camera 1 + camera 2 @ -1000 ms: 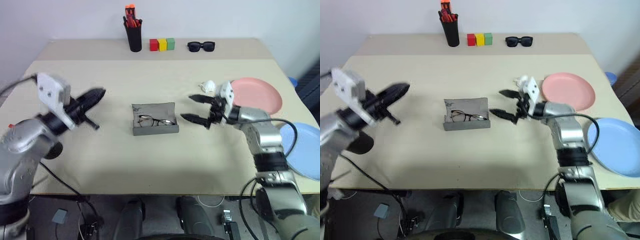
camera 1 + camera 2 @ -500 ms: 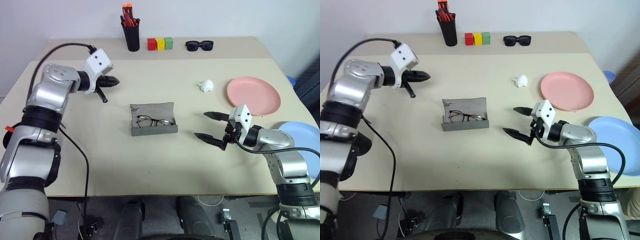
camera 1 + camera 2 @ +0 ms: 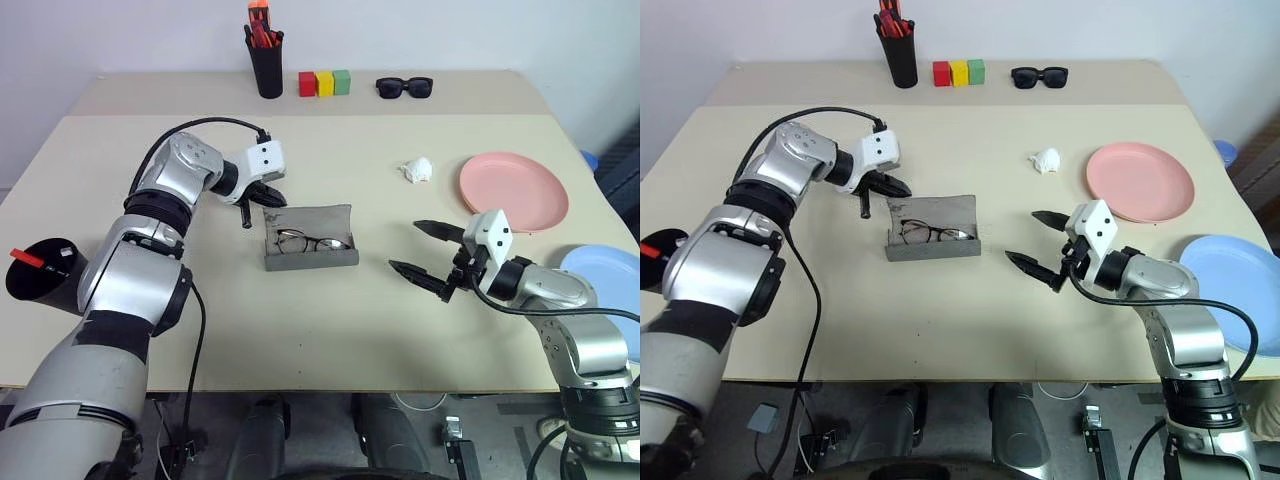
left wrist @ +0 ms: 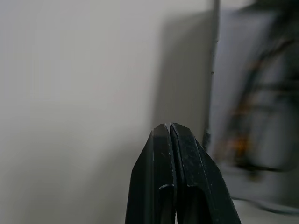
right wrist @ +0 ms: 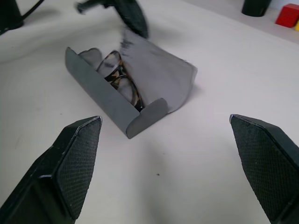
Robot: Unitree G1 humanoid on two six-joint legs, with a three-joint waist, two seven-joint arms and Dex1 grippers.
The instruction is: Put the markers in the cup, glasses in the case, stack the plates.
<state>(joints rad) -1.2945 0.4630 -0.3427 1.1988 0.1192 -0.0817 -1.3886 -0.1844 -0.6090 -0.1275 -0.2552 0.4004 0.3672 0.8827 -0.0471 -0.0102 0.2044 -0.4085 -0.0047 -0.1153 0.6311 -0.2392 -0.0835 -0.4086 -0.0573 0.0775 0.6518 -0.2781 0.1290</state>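
Glasses [image 3: 311,242] lying inside the grey case [image 3: 309,250], lid up, mid-tabletop. Left gripper [image 3: 270,196] at the lid's corner, jaws pressed together; right gripper [image 3: 428,250] nearby, jaws spread, empty. 2 plates, pink [image 3: 514,191] and blue [image 3: 612,296], unstacked. Black cup [image 3: 38,275] showing 1 red cap.

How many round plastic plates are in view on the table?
2. The salmon pink round plastic plate lies near the table's right edge; the light blue round plastic plate sits nearer the robot, partly cut off by the frame. Not stacked.
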